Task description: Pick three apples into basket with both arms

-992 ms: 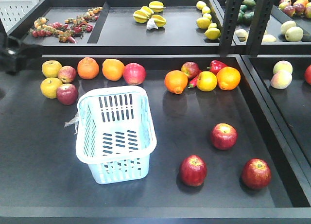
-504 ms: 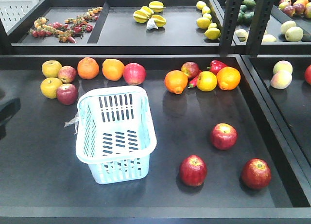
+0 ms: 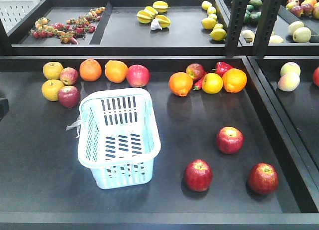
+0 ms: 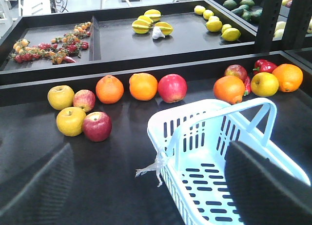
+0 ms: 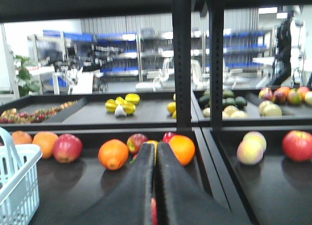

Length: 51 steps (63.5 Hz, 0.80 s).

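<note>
Three dark red apples lie on the black shelf at the front right: one (image 3: 229,139) farther back, one (image 3: 198,174) near the front, one (image 3: 262,178) at the right. The pale blue basket (image 3: 118,92) stands empty left of them. In the left wrist view my left gripper (image 4: 151,186) is open, its dark fingers (image 4: 39,186) wide apart, with the basket's near corner (image 4: 161,132) between and ahead of them. Only a dark sliver of the left arm (image 3: 2,107) shows in the front view. My right gripper (image 5: 156,146) is shut, fingers pressed together, pointing at the back fruit row.
Along the back of the shelf lie yellow apples (image 3: 53,70), oranges (image 3: 90,69), a red apple (image 3: 138,75), a further orange (image 3: 180,83) and a red pepper (image 3: 223,67). A raised back ledge and black uprights (image 3: 238,20) bound the shelf. Basket edge (image 5: 14,186) is left of the right gripper.
The dark left arm at the left edge of the front view has dropped down and pulled out leftward, leaving only a sliver. Apples and basket have not moved.
</note>
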{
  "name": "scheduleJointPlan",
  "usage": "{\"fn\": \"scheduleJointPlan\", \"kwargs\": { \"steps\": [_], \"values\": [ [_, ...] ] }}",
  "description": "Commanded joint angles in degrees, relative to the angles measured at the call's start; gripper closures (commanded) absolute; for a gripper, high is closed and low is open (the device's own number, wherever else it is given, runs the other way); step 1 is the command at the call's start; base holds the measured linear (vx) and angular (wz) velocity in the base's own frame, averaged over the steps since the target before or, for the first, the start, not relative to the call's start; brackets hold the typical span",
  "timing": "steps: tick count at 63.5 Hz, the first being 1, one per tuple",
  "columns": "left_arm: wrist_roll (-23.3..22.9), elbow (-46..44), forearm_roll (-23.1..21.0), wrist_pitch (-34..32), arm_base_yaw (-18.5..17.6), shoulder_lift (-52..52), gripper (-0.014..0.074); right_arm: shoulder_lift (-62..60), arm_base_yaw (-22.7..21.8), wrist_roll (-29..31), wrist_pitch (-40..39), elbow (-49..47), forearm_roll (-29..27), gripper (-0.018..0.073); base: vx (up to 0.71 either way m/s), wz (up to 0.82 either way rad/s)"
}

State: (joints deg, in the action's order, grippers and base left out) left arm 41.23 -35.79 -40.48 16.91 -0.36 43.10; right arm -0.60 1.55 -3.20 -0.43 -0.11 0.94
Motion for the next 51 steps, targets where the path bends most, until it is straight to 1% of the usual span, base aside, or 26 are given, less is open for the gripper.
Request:
{"fn": "scheduleJointPlan", "kwargs": {
  "steps": [1,7,13,23,29,36,51],
  "values": [
    [-0.51,-1.38,-1.41,-2.96,-0.11,-0.11,0.0003,2.39,-0.41,-0.37,0.43,-6.32,-0.08,0.0568,0.0,0.0],
    [-0.51,-1.38,-1.41,-2.76,-0.11,-0.11,0.0003,6.74,-0.41,-0.37,6.95,-13.22,-0.03,0.0568,0.0,0.0],
    [-0.51,-1.38,-1.41,-2.76,-0.11,-0.11,0.0003,13.73,-0.41,-0.37,15.87,-21.55,0.19,0.0568,0.0,0.0],
    [-0.51,-1.38,-1.41,-2.76,-0.11,-0.11,0.0004,27.95,-0.41,-0.37,36.42,-35.51,0.36,0.0568,0.0,0.0],
    [-0.51,-1.38,-1.41,-2.76,-0.11,-0.11,0.0004,35.02,-0.41,-0.32,44.57,-42.14,0.85,0.0568,0.0,0.0],
    [-0.51,-1.38,-1.41,-2.76,-0.11,-0.11,0.0004,40.94,-0.41,-0.32,46.29,-45.86,1.5,0.0568,0.0,0.0],
    [-0.51,-1.38,-1.41,-2.76,-0.11,-0.11,0.0004,46.09,-0.41,-0.32,47.18,-46.26,1.5,0.0561,0.0,0.0]
  ]
}}
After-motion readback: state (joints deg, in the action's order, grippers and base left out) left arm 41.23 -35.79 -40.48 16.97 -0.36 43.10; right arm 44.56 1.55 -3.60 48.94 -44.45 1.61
